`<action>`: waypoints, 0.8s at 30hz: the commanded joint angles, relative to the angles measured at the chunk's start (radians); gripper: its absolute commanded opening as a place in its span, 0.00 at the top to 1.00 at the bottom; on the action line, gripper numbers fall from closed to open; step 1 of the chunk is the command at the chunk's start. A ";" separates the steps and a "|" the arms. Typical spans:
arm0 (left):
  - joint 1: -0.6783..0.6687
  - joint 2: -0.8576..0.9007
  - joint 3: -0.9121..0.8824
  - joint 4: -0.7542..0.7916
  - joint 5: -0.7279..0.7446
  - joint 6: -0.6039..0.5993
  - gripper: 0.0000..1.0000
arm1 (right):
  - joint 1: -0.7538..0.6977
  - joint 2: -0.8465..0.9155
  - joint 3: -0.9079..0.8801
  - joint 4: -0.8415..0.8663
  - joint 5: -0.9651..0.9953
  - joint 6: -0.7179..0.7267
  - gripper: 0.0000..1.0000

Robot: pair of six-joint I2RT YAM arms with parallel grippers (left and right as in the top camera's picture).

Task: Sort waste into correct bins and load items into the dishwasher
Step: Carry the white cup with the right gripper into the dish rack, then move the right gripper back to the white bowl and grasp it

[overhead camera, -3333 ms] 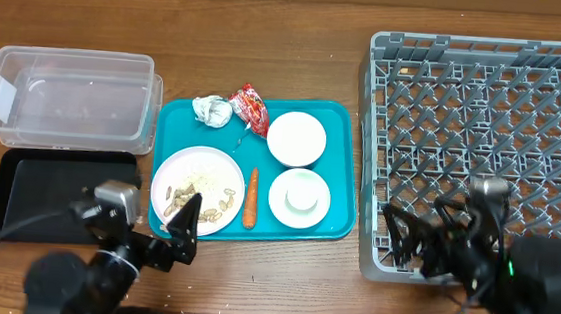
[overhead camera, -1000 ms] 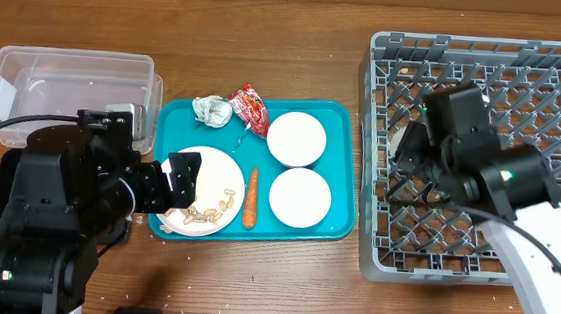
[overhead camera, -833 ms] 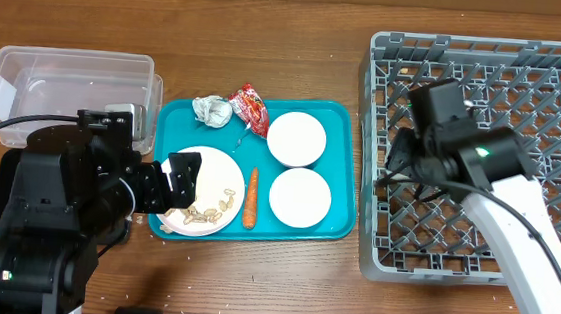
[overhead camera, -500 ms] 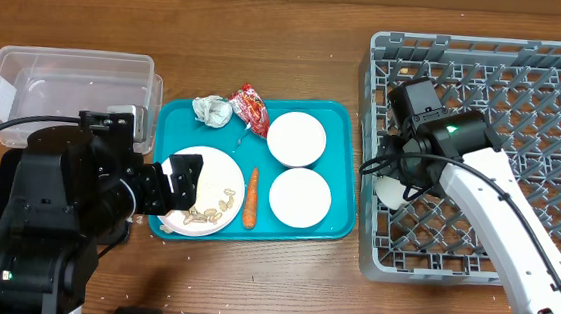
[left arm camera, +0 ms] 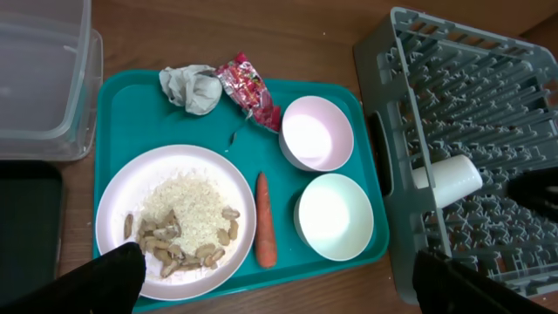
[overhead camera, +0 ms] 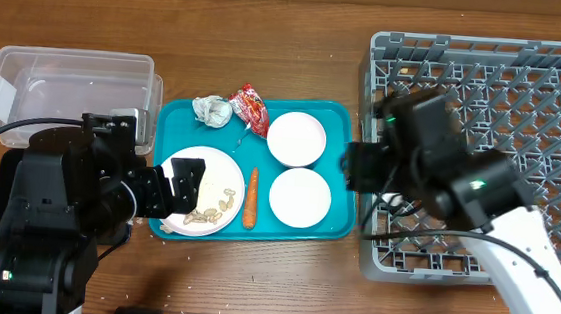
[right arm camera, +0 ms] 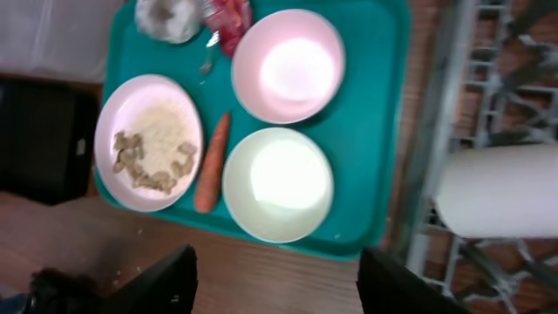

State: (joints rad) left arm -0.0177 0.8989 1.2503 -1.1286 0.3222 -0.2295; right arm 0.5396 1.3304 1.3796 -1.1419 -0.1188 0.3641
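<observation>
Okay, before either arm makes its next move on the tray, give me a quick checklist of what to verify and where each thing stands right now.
1. Open, empty right pincer: ok.
2. Open, empty left pincer: ok.
3. No pincer on the cup, which lies on its side in the dish rack: ok.
4. Empty far bowl and near bowl on the tray: ok.
5. Clean plate, ready for the rack: not ok; rice and peanuts are on it.
6. Binned waste: not ok; carrot, wrapper and tissue are in no bin.
</observation>
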 commanded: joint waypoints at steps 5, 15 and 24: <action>0.004 -0.004 0.023 0.006 0.018 0.021 0.00 | 0.149 0.187 -0.117 0.099 0.105 0.117 0.39; 0.004 -0.004 0.023 0.006 0.018 0.021 0.00 | 0.153 0.412 -0.118 0.165 0.162 0.135 0.38; 0.004 -0.004 0.023 0.003 0.018 0.021 0.00 | 0.153 0.531 -0.118 0.180 0.252 0.146 0.46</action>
State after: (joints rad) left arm -0.0177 0.8989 1.2503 -1.1267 0.3225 -0.2295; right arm 0.6945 1.8526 1.2602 -0.9668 0.0975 0.4961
